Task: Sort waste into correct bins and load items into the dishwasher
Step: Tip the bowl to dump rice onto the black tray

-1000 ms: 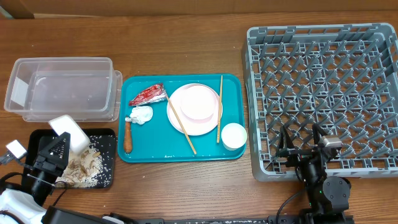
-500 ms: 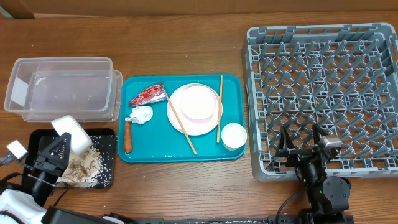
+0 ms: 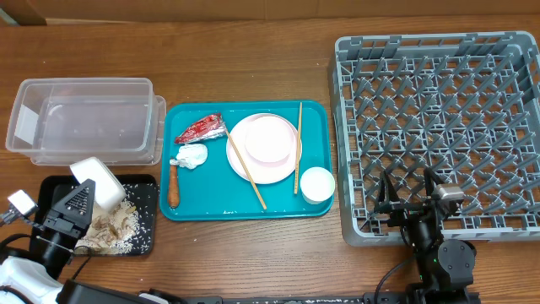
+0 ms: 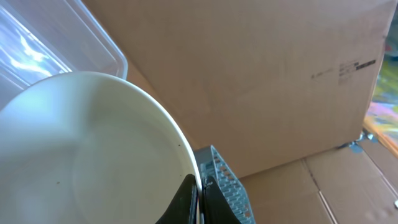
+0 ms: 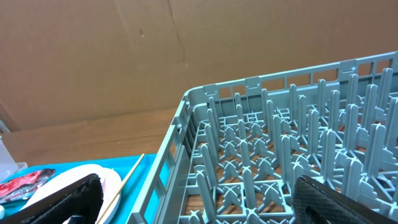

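Left gripper (image 3: 78, 201) is clamped on the rim of a white bowl (image 3: 94, 181), which it holds tilted over the black tray (image 3: 148, 184). The judged purpose is tipping out food scraps (image 3: 114, 226), which lie heaped in that tray. Right gripper (image 3: 409, 196) stands wide, holding nothing, at the near edge of the dish rack (image 3: 439, 110). Wrapper (image 3: 200, 128), tissue (image 3: 191, 155), plate (image 3: 264, 146), chopsticks (image 3: 245, 169) and cup (image 3: 318, 184) sit on the teal tray (image 3: 202, 201), between bowl and rack. The clear tub (image 3: 93, 127) is just behind the bowl.
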You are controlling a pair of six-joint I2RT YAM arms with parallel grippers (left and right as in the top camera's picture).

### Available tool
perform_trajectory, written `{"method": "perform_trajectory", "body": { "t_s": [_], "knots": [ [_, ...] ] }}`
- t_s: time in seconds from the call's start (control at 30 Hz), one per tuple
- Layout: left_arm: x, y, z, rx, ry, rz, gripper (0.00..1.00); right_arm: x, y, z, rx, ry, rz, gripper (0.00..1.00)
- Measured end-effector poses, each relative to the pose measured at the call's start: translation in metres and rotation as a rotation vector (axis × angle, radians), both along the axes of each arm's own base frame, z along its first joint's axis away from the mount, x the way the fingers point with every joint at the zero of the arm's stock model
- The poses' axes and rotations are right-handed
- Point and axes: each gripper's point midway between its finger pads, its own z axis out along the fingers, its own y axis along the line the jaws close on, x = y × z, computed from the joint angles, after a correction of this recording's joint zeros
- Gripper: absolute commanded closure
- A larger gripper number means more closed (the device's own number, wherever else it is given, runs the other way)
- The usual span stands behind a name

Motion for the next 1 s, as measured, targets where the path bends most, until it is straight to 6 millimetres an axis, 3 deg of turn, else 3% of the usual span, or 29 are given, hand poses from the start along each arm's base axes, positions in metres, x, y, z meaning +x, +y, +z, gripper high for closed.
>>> {"method": "perform_trajectory", "body": {
  "t_s": [0.13,0.5,0.8,1.0],
  "knots": [
    [-0.001,-0.004,0.003,-0.106,0.026,0.003,0.96,0.000,0.000,0.000,0.000,-0.001,0.000,0.00],
    [0.001,0.001,-0.001,-0.082,0.033,0.002,0.96,0.000,0.000,0.000,0.000,0.000,0.000,0.00],
    [0.011,-0.004,-0.030,-0.014,0.191,-0.049,0.96,0.000,0.000,0.000,0.000,-0.001,0.000,0.00],
    [0.021,-0.017,-0.062,0.027,0.398,-0.095,0.96,0.000,0.000,0.000,0.000,-0.001,0.000,0.00]
  ]
}}
